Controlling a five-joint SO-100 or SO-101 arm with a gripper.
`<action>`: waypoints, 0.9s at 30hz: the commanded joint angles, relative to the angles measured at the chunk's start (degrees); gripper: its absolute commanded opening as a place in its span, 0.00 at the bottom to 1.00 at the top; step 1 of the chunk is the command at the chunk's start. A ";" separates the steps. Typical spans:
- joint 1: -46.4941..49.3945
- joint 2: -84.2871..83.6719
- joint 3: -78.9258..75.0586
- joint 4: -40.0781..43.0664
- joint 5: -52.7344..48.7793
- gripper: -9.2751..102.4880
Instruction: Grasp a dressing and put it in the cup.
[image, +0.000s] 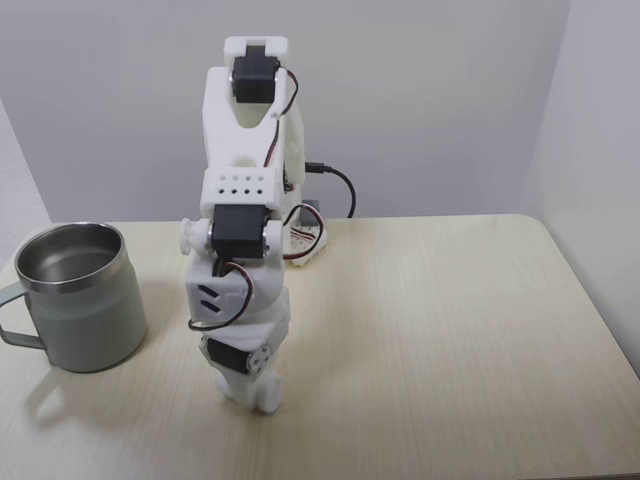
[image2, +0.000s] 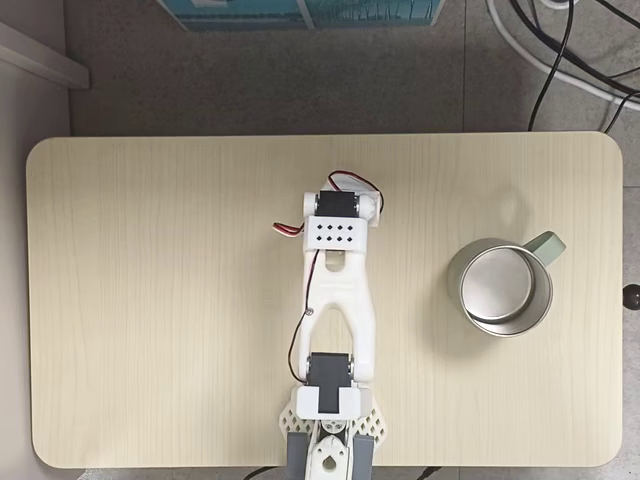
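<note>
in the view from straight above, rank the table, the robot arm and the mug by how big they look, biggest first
In the fixed view from above:
1. Table, largest by far.
2. Robot arm, a long white shape across the table's middle.
3. Mug, smallest.
The arm stands nearer the camera, so it looks somewhat bigger than it is.

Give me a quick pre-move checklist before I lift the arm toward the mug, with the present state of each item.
1. Cup upright, mouth open: ok. It stands on the table, handle pointing to the left edge in a fixed view.
2. Cup inside free: ok. From above, the cup shows bare steel.
3. Dressing in the grip: cannot tell. A white rounded part sits at the tip of the gripper, but it may belong to the arm.
4. Jaws open or shut: cannot tell; the arm's body hides them from above.
5. Path from gripper to cup: ok. Bare tabletop lies between them.
6. Red wires free of snags: ok, loose along the arm.
</note>
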 joint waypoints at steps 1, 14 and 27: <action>1.41 -1.41 1.14 0.09 -1.05 0.09; 2.55 -31.90 11.43 20.21 -7.29 0.09; 25.05 -45.70 23.91 32.08 -22.50 0.10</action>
